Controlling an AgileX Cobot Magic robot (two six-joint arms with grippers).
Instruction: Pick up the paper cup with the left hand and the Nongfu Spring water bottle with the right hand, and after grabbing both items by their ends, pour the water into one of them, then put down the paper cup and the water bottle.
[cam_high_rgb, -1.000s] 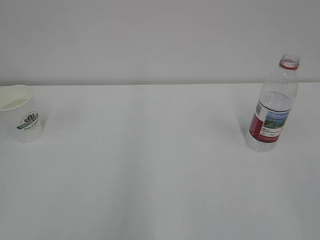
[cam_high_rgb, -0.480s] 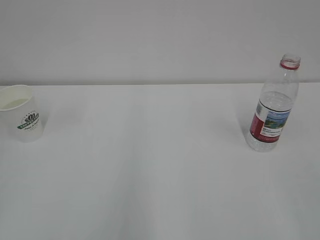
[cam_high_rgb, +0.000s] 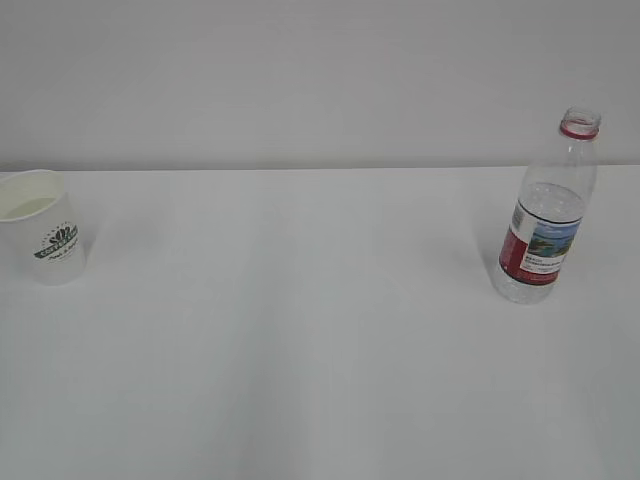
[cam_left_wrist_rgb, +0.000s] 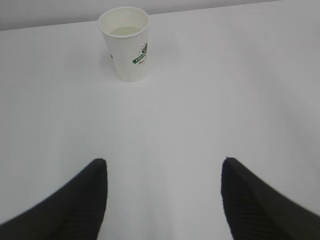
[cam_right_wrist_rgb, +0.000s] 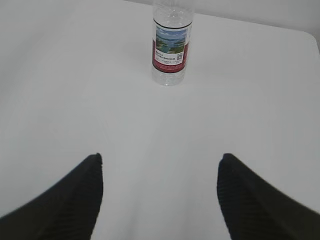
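up close, your left claw (cam_left_wrist_rgb: 164, 195) gapes wide, empty; right claw (cam_right_wrist_rgb: 160, 192) likewise. paper cup (cam_left_wrist_rgb: 125, 44) stands ahead, slightly left of the left claw: light, crushable, pale liquid inside, so pinch gently mid-wall. water bottle (cam_right_wrist_rgb: 171, 46) stands ahead of the right claw, uncapped, thin-walled; grip its label band.

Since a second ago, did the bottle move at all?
No. The bottle stands in the same spot on the table, and its lean is unchanged.
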